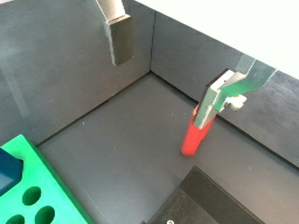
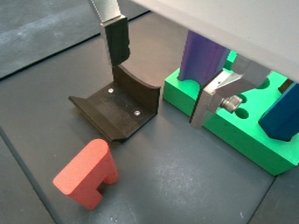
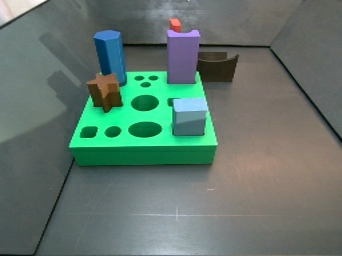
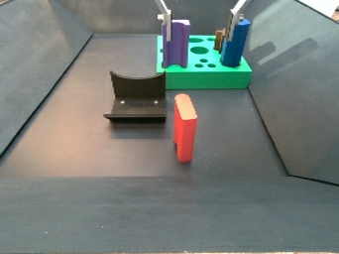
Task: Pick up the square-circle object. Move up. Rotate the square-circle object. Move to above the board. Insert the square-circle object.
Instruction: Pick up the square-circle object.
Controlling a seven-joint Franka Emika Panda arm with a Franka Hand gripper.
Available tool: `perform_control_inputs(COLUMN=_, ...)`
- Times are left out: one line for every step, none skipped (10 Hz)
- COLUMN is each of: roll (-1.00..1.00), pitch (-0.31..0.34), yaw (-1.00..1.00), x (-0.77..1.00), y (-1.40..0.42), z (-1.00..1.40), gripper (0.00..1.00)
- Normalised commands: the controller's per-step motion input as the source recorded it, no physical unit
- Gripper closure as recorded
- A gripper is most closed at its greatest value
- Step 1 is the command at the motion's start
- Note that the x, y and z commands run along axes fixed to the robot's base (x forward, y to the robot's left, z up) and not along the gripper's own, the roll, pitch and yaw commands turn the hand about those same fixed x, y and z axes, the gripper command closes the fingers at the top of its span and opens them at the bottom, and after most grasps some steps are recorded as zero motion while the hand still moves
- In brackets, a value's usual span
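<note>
Wrist views give us no lettering, brand or label on any piece or wall, and we read no writing in the side views either. We see the gripper (image 2: 163, 77) with its two silver fingers (image 2: 117, 39) spread wide apart and nothing between them; it hangs above the floor, over the dark brown curved holder (image 2: 117, 107) and the near edge of the board (image 2: 239, 136).

We find the square-circle object (image 2: 86, 174) standing upright on the dark floor, clear of the fingers and touching neither of them. In a wrist view it stands just in front of the holder, on the side away from the board. In a side view the red-orange piece (image 4: 184, 126) rests on the floor beside the holder (image 4: 134, 97), well apart from the green board (image 4: 205, 69), and the finger tips (image 4: 236, 17) show at the top of the picture, above the board's end of the bin. In a wrist view its two legs (image 1: 194, 138) show as a narrow red bar by the wall.

On the board (image 3: 144, 135) we see a blue pillar (image 3: 108, 57), a tall purple block (image 3: 183, 55), a brown star-shaped piece (image 3: 106, 91) and a pale blue cube (image 3: 190, 116), all standing upright in its top, with several holes open.
</note>
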Motion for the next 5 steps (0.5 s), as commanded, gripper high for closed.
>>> perform_control_inputs(roll=-0.05, pitch=0.167, yaw=0.00, x=0.20, y=0.23, z=-0.42, gripper=0.00)
perform_control_inputs(roll=-0.10, pitch=0.210, yaw=0.00, x=0.39, y=0.45, z=-0.54, gripper=0.00)
perform_control_inputs(roll=-0.16, pitch=0.236, yaw=0.03, x=0.54, y=0.50, z=-0.45, gripper=0.00)
perform_control_inputs(roll=-0.17, pitch=0.244, yaw=0.01, x=0.57, y=0.50, z=-0.37, gripper=0.00)
perform_control_inputs(roll=-0.18, pitch=0.227, yaw=0.02, x=0.49, y=0.55, z=-0.36, gripper=0.00)
